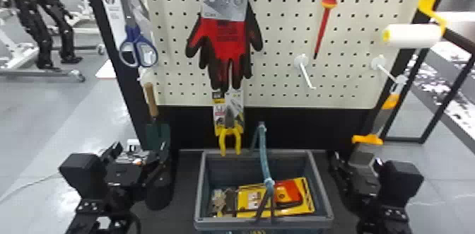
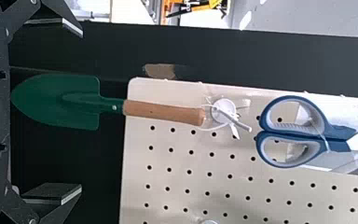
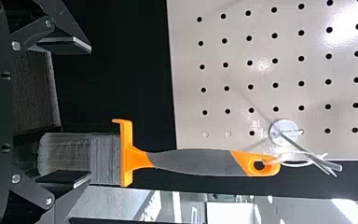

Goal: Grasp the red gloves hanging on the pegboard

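You have the red-and-black fabric gloves [image 1: 224,44] on a grey card [image 1: 225,1] hanging high at the middle of the cream perforated pegboard [image 1: 282,39], while your left pincer [image 2: 58,108] and right pincer [image 3: 70,112] sit low, well below them, each spread wide and holding nothing.

**Other stuff hanging in front of me**

Blue-handled scissors [image 1: 136,44] top left, green trowel [image 1: 155,123] right below them, yellow pliers [image 1: 229,123] in the middle, red-and-yellow screwdriver [image 1: 330,7] and white paint roller [image 1: 411,35] off right. Grey bin [image 1: 202,183] underneath holds a yellow packet [image 1: 279,198].
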`<state>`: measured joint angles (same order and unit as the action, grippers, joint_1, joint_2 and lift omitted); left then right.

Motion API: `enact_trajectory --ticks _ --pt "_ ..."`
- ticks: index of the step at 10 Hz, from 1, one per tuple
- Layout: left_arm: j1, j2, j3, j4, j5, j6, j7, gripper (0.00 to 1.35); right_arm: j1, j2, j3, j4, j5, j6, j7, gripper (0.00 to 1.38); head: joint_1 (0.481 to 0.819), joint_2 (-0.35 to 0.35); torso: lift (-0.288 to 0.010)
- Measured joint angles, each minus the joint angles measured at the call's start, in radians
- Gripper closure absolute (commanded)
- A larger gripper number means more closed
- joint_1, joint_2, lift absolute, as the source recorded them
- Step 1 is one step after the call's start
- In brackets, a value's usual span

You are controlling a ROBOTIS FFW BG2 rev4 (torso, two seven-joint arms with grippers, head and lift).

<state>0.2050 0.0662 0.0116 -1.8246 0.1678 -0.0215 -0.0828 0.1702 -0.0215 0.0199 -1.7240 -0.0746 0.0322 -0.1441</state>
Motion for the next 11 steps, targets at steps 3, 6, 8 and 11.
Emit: enact_trajectory --ticks 3,6,8,11 --pt "-0.026 0.005 -0.053 -0.048 0.081 0.008 0.0 0.14 0.002 0.0 0.0 0.003 0.001 0.0 0.0 0.32 0.549 0.0 -0.1" --pt "-0.054 0.027 -0.09 -0.107 0.12 0.05 0.0 0.14 0.003 0.0 0.0 0.007 0.0 0.0 0.0 0.32 0.549 0.0 -0.1" --pt "-0.071 0.026 -0.098 -0.157 0.091 0.094 0.007 0.14 0.003 0.001 0.001 0.009 -0.001 0.0 0.0 0.32 0.549 0.0 -0.1" --pt "-0.112 0.037 -0.095 -0.247 0.039 0.247 0.015 0.14 0.003 0.0 0.002 0.009 -0.001 0.0 0.0 0.32 0.549 0.0 -0.1"
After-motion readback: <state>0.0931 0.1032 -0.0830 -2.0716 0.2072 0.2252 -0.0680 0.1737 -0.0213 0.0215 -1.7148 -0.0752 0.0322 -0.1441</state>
